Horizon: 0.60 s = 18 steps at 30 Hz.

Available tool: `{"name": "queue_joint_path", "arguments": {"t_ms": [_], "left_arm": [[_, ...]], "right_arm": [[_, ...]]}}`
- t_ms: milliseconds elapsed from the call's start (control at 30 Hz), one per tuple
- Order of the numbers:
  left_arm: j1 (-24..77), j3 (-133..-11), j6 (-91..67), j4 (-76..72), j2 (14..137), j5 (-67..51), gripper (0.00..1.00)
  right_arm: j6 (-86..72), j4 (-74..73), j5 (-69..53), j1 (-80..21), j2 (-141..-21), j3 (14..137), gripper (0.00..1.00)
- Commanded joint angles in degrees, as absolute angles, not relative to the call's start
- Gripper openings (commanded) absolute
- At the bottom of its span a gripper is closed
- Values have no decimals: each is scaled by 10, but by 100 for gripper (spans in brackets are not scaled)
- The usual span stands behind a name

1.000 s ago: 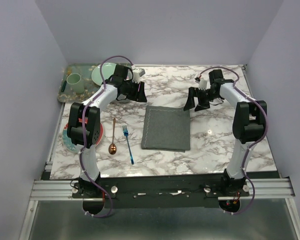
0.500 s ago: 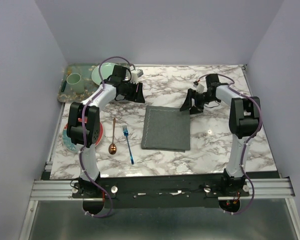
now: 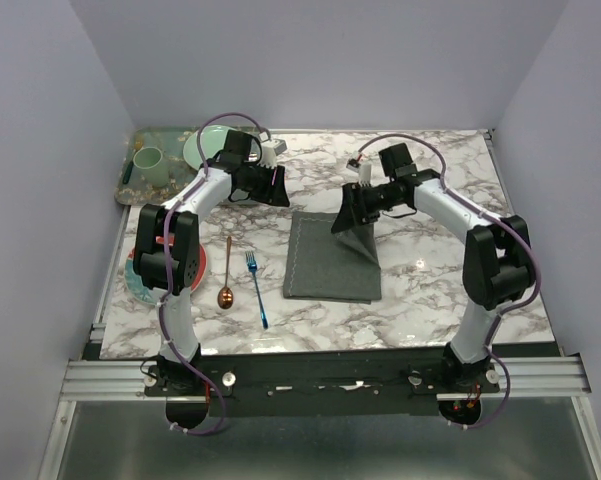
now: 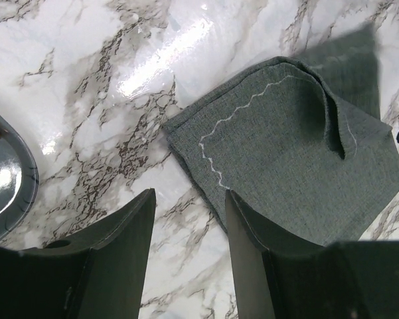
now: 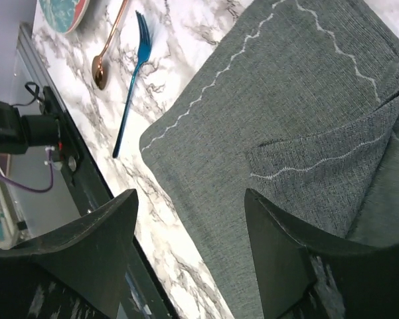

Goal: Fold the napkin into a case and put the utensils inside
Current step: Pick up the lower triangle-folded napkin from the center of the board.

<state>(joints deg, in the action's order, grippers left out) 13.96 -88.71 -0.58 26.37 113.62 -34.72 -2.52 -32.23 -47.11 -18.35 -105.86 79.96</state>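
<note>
**Desk:** Where is the napkin on your screen?

**Me:** I have the napkin (image 3: pixel 330 265) in the middle of the tabletop (image 3: pixel 430 290), a dark grey rectangle. Most of it lies flat. The far right corner is raised and turned over toward the left, so the wavy light stitching shows on the flap.

**Desk:** And the right gripper?

**Me:** My right gripper (image 3: pixel 345 222) sits at that raised corner. In its wrist view the fingers (image 5: pixel 285 266) stand apart with flat cloth showing in the gap. The flap lies against the finger at the right of that view. I read the gripper as released, not clenched. I cannot tell whether that finger is carrying the corner.

**Desk:** Left side?

**Me:** My left gripper (image 3: pixel 278 188) is just beyond the napkin's far left corner, also released, with bare marble between its fingers and nothing in them. One finger overlaps the cloth's edge in the wrist view, but I cannot tell if they touch.

**Desk:** Utensils?

**Me:** Both are on the tabletop left of the napkin, apart from it. The blue fork (image 3: pixel 256 288) is nearer the cloth, with its tines at the far end. The copper spoon (image 3: pixel 226 275) lies just left of the fork, bowl toward me. Further left, a teal plate (image 3: pixel 130 278) shows partly behind my left arm (image 3: pixel 170 250). A patterned green tray (image 3: pixel 128 190) holding a green cup (image 3: pixel 148 160) sits at the far left corner.
</note>
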Motion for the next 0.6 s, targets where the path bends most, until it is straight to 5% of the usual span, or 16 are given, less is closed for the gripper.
{"name": "queue_joint_path", "arguments": {"t_ms": [0,367,567], "left_arm": [[133,-912,18,285,1146,-370,55],[132,-942,15,288,1164,-374,54],[132,-951,20,296,1169,-366,54]], "right_arm": [[36,-321,-449,-177,-1021,798,74],[22,-335,-401,-95,-1081,846,71],[10,-406,-410,-63,-1177,929,87]]}}
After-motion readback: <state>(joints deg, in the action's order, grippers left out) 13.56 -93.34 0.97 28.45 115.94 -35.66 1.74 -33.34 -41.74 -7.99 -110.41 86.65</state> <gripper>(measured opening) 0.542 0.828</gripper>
